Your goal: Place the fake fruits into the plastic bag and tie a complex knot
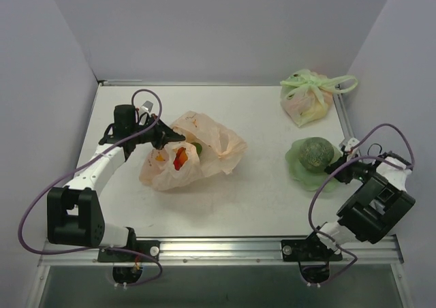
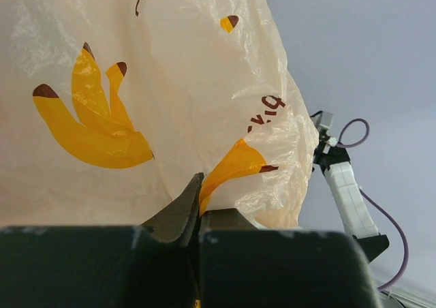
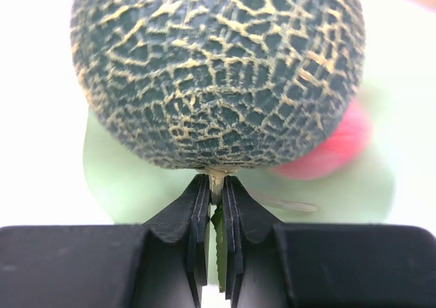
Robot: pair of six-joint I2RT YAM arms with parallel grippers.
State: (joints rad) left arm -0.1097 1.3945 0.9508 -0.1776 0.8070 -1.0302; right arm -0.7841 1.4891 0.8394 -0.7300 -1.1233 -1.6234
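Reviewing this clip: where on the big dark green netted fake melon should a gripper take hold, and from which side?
Probably the short pale stem, approached level from the right arm's side, where it points. The round dark green netted plastic melon looks too wide and evenly curved for the fingers to span. The stub is thin enough to pinch, and the right gripper is shut on it.

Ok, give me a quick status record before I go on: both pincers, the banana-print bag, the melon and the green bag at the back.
left pincer: shut on the film of the peach bag
right pincer: shut on the pale stub of the melon
small fruits: red and orange pieces in the peach bag, a green one beside them
melon position: outside the peach bag, on the green sheet
peach bag knot: none seen
green bag: tied, back right
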